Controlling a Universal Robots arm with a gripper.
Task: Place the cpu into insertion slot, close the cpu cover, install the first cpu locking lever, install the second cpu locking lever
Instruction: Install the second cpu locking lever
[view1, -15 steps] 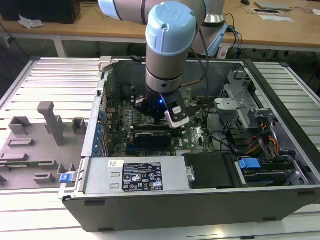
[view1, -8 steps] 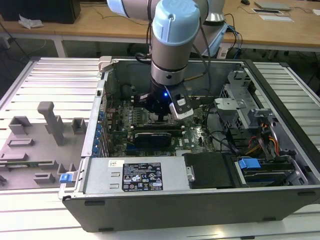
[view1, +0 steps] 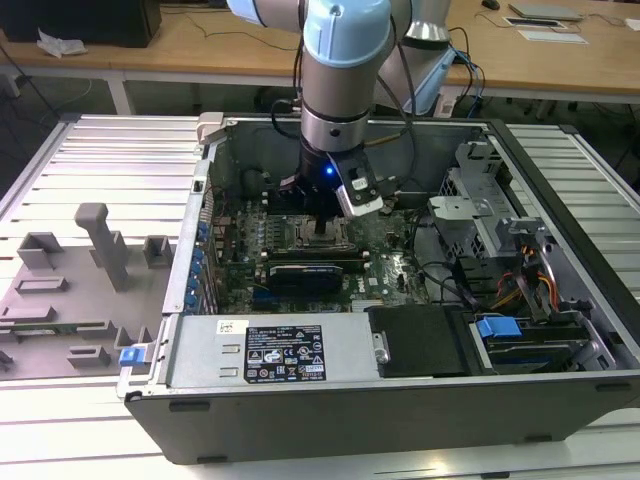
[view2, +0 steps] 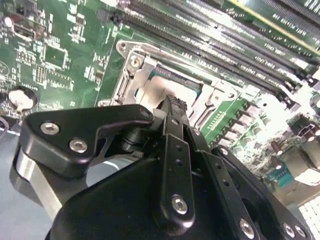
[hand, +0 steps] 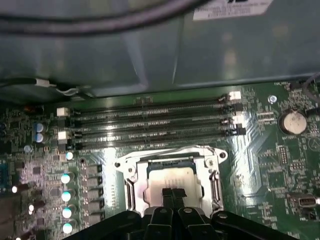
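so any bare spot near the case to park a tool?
Ribbed table at the exterior view's right of the case is bare. At the left, grey fixture blocks crowd it. Inside, the gripper sits over the insertion slot.

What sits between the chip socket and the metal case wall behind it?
In the first wrist view, four long memory slots run side by side between the socket's steel cover and the case wall.
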